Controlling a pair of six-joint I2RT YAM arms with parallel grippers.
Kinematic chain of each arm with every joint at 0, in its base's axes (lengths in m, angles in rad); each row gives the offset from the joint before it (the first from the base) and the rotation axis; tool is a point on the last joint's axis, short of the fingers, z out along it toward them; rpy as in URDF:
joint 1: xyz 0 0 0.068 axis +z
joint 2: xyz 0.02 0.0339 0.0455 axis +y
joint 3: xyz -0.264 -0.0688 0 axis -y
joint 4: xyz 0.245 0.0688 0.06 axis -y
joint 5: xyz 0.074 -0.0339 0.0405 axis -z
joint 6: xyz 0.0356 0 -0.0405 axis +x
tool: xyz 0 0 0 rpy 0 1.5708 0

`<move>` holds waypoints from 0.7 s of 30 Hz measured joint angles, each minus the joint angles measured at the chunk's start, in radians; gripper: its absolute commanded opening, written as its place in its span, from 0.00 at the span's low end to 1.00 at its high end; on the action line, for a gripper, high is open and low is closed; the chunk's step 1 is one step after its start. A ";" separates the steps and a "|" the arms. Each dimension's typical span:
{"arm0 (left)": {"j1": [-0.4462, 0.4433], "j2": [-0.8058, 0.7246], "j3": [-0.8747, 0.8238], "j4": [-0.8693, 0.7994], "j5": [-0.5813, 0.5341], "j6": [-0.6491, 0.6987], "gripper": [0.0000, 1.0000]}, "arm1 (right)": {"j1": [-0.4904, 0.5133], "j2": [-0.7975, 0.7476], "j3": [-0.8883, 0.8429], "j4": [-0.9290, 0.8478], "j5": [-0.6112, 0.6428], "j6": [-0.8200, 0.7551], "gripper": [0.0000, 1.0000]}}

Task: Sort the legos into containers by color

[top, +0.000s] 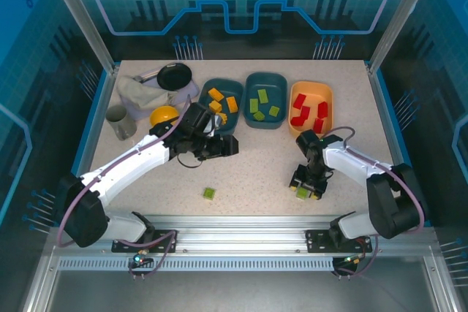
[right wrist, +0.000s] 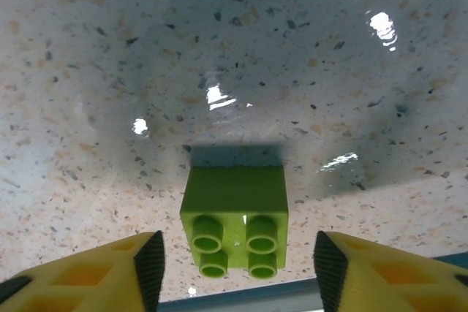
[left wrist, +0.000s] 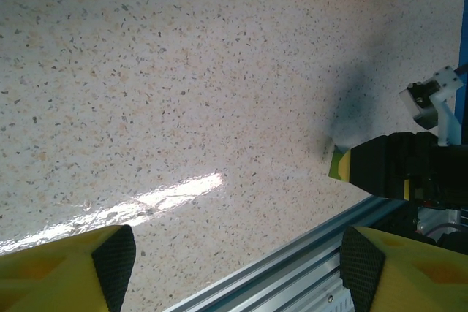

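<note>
— Well, we are looking at the light green brick (right wrist: pixel 234 202), four studs showing, lying on the table (top: pixel 256 173) near its front edge, squarely between the jaws of the right claw (right wrist: pixel 235 252).

— Is that claw gripping it?

— Not yet; its jaws are standing wide, a gap on either side, holding nothing. The left claw (left wrist: pixel 234 261) is gaping too, empty, over the table.

— How are we expecting the brick to handle?

— We are judging it light, hard and stiff (hollow plastic, nothing to crush), with slick flat walls. We are favouring a pinch on two opposite side walls, low and square, since a skewed grip could be popping it out.

— And the surroundings?

— The speckled table is gleaming with reflections, so we are guessing a nudged brick would skate. A metal rail (top: pixel 234 224) is running close by, and blue panels (top: pixel 241 5) are walling in the cell. A second green brick (top: pixel 209 193) is lying well to the left; the teal tray (top: pixel 265 120) holding green bricks is sitting at the far side.
</note>
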 measured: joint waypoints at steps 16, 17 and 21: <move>0.000 0.000 0.027 -0.036 -0.074 -0.001 0.77 | 0.100 0.014 0.145 0.013 0.091 -0.015 0.22; 0.000 0.000 0.039 -0.048 -0.093 -0.002 0.77 | 0.108 0.018 0.196 0.011 0.108 -0.029 0.21; 0.000 0.000 0.091 -0.086 -0.180 -0.017 0.77 | 0.113 0.111 0.465 0.016 0.182 -0.105 0.20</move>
